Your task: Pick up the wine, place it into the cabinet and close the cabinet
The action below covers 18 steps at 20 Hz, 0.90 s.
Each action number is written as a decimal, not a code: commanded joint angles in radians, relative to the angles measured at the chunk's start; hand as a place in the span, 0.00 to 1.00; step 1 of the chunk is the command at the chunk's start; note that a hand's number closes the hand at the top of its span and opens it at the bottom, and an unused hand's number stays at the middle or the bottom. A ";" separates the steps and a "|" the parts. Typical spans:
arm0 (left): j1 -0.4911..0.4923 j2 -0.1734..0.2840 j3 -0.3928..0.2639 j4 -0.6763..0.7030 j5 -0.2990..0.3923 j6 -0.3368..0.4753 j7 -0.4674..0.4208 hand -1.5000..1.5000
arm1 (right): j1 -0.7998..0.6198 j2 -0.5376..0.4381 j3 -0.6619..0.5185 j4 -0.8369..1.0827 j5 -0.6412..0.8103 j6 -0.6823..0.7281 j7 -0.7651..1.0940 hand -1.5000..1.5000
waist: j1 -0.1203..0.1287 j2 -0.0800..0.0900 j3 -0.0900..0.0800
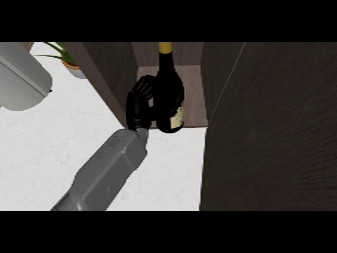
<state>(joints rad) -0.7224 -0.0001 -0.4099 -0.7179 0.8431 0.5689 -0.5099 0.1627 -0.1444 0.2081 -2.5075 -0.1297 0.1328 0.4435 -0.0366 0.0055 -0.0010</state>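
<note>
1. At the open cabinet's opening, held in the hand, is the wine bottle [169, 84], dark glass with a yellow foil top pointing toward the view's upper edge and a pale label low on its body, near the shelf's front lip.
2. Only one arm shows: a grey forearm [109, 170] comes up from the lower edge, left of centre, and reaches to the cabinet's opening. Which arm it is cannot be read from the picture alone; by its place at the view's left it is taken as the left one.
3. Its black hand [140, 101] is at the bottle's left side, fingers curled round the dark body, the fingertips lying against the glass just above the label. The hand has hold of the bottle.
4. The bottle's base is at the shelf's front edge; whether it rests on the wood cannot be told.
5. A dark wooden cabinet door [280, 128] fills the view's right side, standing open beside the compartment.
6. The cabinet's left wall [112, 74] runs as a dark slanted panel next to the hand.
7. Below lies the white marbled counter [32, 148].
8. At the upper left is a pale grey rounded appliance [14, 74], and just beyond it a small potted plant [68, 62] with green leaves.
9. The other hand does not show.
</note>
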 commanded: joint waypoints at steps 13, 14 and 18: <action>-0.335 0.021 0.093 0.279 -0.005 0.060 0.020 1.00 | 0.075 0.023 0.019 -0.092 -0.096 0.036 -0.003 0.00 | -0.005 0.000 0.001; -0.297 0.056 0.098 0.282 -0.003 0.033 0.010 1.00 | 0.113 0.008 0.009 -0.192 -0.122 0.027 0.054 0.00 | -0.007 -0.003 0.001; -0.353 0.048 0.087 0.406 -0.054 0.116 -0.014 1.00 | 0.064 0.024 0.025 -0.150 -0.109 0.027 0.032 0.00 | -0.015 0.005 0.001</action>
<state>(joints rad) -1.0094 0.0300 -0.3269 -0.3609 0.8239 0.6400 -0.4907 0.2106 -0.1068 0.2481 -2.4993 -0.1261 0.1620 0.4042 -0.0467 0.0154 -0.0020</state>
